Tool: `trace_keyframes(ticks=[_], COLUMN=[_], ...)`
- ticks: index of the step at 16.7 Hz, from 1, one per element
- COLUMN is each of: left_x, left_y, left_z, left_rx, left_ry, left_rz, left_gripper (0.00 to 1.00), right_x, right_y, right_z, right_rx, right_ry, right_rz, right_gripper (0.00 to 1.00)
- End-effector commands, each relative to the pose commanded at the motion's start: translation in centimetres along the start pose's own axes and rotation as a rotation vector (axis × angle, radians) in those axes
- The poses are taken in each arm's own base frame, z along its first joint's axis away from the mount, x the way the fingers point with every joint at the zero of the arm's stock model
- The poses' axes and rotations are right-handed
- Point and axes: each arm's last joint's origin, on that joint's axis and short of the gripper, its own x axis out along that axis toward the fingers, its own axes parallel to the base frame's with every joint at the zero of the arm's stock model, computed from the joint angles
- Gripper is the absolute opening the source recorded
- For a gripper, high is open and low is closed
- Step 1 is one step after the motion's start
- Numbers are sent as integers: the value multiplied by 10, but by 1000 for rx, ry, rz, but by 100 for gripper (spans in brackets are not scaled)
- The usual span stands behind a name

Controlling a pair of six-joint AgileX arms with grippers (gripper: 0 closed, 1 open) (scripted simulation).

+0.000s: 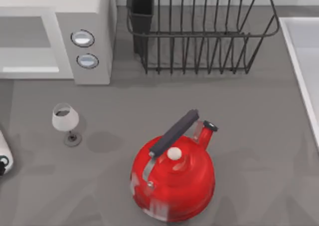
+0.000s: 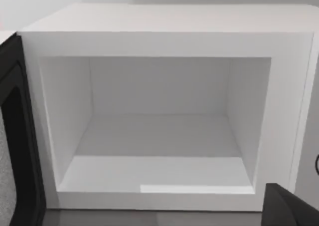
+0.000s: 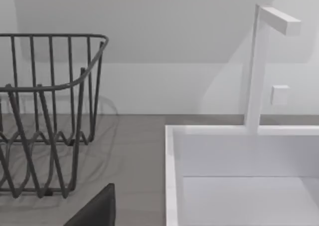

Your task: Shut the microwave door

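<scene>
My left wrist camera faces the microwave (image 2: 164,41), whose door (image 2: 17,136) stands open beside the empty cavity. I cannot tell either arm's jaws' state.

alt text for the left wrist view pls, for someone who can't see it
The microwave, white and boxy, stands with its cavity open and bare inside, seen from the front. The microwave door, black-faced, is swung out at one side of the cavity. A dark corner of the left gripper juts in near the camera.
</scene>
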Motion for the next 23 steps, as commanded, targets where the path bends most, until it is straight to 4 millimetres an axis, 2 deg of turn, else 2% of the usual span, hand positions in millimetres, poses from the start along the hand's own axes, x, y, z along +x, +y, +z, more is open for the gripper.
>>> trace_keyframes(ticks=[8,13,15,19,21,23], left_x=[8,8,10,23,36,51], left_y=[-21,-21,-18,3,23,53], left_z=[14,14,20,52,72,90], left_rx=[0,0,33,177,245,284], left_ry=[0,3,25,160,271,399], left_rz=[0,0,12,75,111,137], left_gripper=[0,0,0,0,0,0], right_x=[0,0,0,0,0,0], right_y=[0,0,0,0,0,0], right_z=[0,0,0,0,0,0], right_rx=[0,0,0,0,0,0], right_ry=[0,0,0,0,0,0], right_rz=[0,0,0,0,0,0], right_gripper=[100,100,100,100,100,100])
